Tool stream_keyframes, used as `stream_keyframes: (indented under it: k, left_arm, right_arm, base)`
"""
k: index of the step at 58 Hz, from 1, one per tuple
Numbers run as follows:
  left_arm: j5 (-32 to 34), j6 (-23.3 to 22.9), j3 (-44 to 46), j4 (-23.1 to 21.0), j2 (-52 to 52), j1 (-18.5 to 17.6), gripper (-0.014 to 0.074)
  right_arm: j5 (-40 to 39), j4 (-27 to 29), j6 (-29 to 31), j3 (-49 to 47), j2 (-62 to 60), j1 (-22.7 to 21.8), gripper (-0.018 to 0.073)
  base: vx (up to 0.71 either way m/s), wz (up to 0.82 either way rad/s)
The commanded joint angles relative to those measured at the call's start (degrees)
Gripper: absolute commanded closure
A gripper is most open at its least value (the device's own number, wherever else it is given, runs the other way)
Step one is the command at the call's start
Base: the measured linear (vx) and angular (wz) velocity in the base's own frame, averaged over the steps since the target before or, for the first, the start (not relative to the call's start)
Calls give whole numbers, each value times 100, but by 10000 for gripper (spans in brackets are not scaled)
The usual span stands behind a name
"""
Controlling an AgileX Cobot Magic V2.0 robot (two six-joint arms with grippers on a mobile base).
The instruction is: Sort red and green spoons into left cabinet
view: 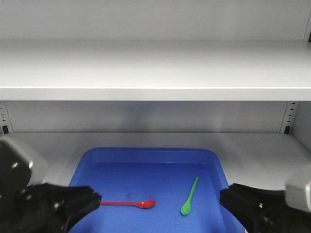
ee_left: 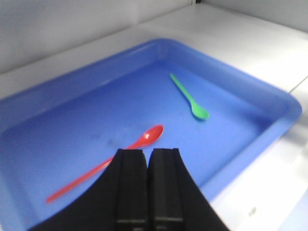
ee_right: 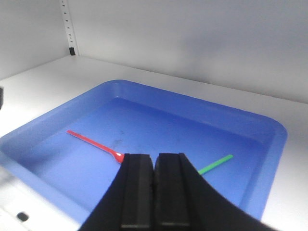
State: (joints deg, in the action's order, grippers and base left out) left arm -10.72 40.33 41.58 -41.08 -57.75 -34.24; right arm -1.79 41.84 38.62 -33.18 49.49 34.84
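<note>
Both spoons, red [ee_left: 108, 158] and green [ee_left: 188, 97], look light, stiff, slick (lying flat in the tray [ee_left: 260, 91]); pinch mid-handle. Your left gripper [ee_left: 147, 161] and right gripper [ee_right: 154, 166] are closed, empty.

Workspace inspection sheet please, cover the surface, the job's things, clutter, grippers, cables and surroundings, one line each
Surface: pale shelf of the left cabinet, bearing a blue tray.
Job's things: red spoon and green spoon lie apart inside the tray, both untouched.
Clutter: nothing seen.
Grippers: left gripper has its jaws together, empty, above the tray near the red spoon; right gripper likewise, empty.
Cables: nothing seen.
Surroundings: grey back wall, slotted uprights at the sides, another shelf above.
</note>
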Motion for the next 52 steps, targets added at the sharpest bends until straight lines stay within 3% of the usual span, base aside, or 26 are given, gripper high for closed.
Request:
stream_keyframes:
  k: [1, 52]
  left_arm:
    - [532, -65, -79, -68, 312, -6, 597]
    - [591, -26, -232, -63, 348, -6, 597]
  right_arm:
    - [-445, 37, 54, -88, -200, -35, 562]
    - [-353, 32, 48, -64, -235, -30, 562]
  base:
    - [0, 0]
    - [0, 0]
